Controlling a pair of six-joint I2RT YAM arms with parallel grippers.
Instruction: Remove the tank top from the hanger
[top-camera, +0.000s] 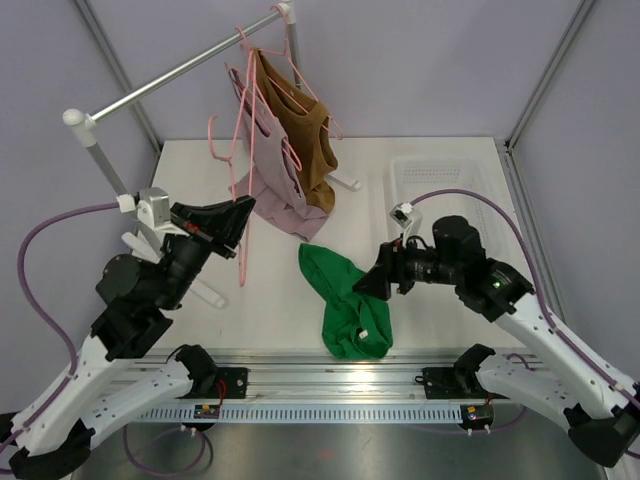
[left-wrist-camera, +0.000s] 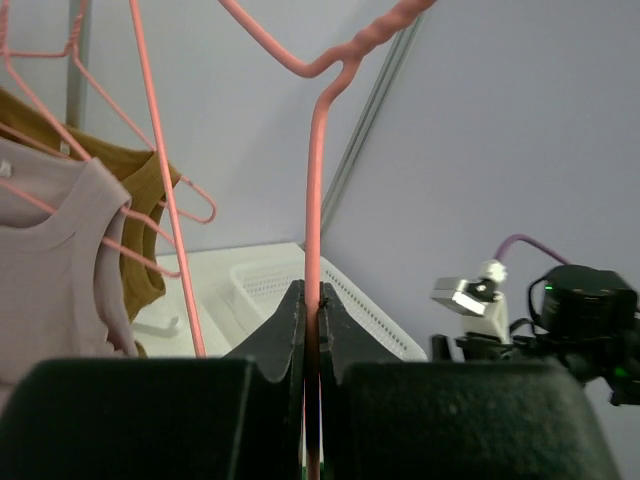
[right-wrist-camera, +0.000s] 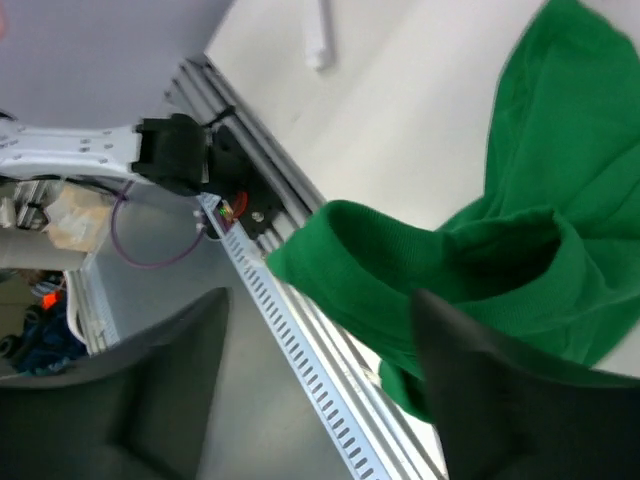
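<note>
left gripper (left-wrist-camera: 312, 300): clamped on bare pink hanger (left-wrist-camera: 316, 180) | right gripper (right-wrist-camera: 318, 300): jaws held apart, nothing gripped | top (top-camera: 350, 305): green, laid crumpled on table (top-camera: 270, 300) beside right gripper

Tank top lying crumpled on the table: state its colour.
The crumpled tank top is plain green; the top external view shows it best.

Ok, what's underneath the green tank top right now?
The green tank top lies on the white table, its near edge lapping onto the metal rail. Anything beneath its folds is covered.
</note>
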